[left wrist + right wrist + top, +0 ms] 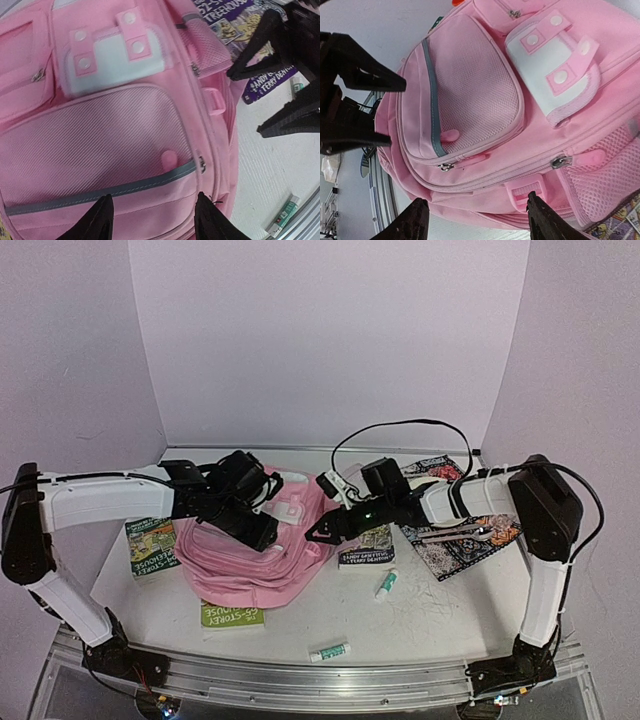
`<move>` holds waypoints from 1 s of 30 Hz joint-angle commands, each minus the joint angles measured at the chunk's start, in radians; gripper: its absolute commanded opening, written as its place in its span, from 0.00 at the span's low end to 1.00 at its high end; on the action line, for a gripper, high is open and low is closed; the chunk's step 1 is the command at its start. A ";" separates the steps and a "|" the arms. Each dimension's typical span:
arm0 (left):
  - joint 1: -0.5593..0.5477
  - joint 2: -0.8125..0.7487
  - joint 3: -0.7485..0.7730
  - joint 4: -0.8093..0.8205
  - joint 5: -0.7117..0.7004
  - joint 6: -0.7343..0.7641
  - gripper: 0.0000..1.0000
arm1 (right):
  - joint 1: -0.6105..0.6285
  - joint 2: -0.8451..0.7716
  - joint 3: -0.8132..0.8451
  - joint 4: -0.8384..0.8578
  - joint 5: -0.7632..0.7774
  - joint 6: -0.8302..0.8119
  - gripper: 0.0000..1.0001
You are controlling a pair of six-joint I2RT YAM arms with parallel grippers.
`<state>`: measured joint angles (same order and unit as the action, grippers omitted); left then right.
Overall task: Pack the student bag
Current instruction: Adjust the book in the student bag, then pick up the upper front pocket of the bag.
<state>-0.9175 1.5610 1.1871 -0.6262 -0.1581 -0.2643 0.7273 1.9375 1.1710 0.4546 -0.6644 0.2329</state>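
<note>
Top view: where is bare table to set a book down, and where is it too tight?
Widest bare patch: front right, between the small tube, the colouring book and the front edge of the table. A narrower strip lies between the student bag and the front tube. Crowded: the middle, books hard against the bag.

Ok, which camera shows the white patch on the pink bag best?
Right wrist: the white patch lies sharp and whole, all four snap studs clear. Left wrist shows it whole too, but softer. Top external shows it small, partly behind the left arm.
</note>
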 commanded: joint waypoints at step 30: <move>0.144 -0.002 -0.225 0.125 0.153 -0.183 0.38 | 0.071 0.306 0.198 0.081 -0.256 0.009 0.73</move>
<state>-0.7868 1.5238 0.9868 -0.5630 -0.0402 -0.4191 0.7678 2.2093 1.3828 0.5446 -0.8548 0.2363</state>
